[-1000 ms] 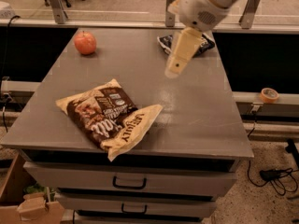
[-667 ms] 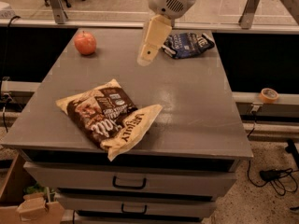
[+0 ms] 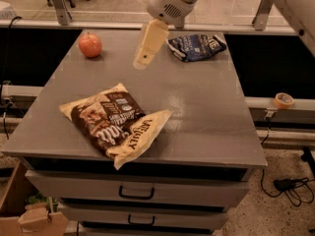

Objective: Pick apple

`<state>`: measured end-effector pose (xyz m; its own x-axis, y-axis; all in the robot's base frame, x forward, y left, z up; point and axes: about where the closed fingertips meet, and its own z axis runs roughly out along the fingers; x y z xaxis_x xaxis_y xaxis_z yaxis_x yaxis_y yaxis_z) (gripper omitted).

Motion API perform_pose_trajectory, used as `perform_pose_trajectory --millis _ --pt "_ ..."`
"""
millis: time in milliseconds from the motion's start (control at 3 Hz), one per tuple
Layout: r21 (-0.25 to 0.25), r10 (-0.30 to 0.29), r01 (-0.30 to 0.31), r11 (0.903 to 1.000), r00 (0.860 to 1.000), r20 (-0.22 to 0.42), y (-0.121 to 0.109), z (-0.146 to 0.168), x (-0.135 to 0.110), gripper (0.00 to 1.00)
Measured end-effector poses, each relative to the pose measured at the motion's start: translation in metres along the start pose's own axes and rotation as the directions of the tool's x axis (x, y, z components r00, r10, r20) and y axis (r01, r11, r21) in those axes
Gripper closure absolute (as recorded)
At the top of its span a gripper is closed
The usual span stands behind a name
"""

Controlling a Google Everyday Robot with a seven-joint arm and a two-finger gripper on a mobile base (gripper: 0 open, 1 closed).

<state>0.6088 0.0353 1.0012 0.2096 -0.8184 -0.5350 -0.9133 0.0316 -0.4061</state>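
Observation:
The apple (image 3: pixel 90 44) is small, round and red-orange, and sits at the far left corner of the grey table top (image 3: pixel 206 112). My gripper (image 3: pixel 141 61) hangs over the far middle of the table on a white arm, its cream-coloured fingers pointing down and left. It is to the right of the apple, a few hand's widths away, and holds nothing that I can see.
A brown and cream snack bag (image 3: pixel 114 123) lies at the front left of the table. A dark blue snack bag (image 3: pixel 197 46) lies at the far right. Drawers (image 3: pixel 135 193) run below the front edge. A tape roll (image 3: pixel 283 100) sits on a ledge at right.
My gripper has swung left across the far side of the table, from beside the blue bag toward the apple. Nothing on the table has moved.

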Motion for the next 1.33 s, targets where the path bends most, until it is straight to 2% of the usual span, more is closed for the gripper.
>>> perform_pose_trajectory --millis 333,667,1000,1333 --pt "0.002 0.047 -0.047 0.9989 0.994 0.101 -0.019 0.056 -0.018 0.00" --pt "-0.002 0.129 -0.131 0.9913 0.973 0.192 -0.046 0.115 -0.035 0.00" --pt "-0.018 0.246 -0.251 0.9679 0.931 0.268 -0.072 0.166 -0.048 0.00" --pt "-0.034 0.375 -0.384 0.9227 0.875 0.306 -0.091 0.210 -0.046 0.00"
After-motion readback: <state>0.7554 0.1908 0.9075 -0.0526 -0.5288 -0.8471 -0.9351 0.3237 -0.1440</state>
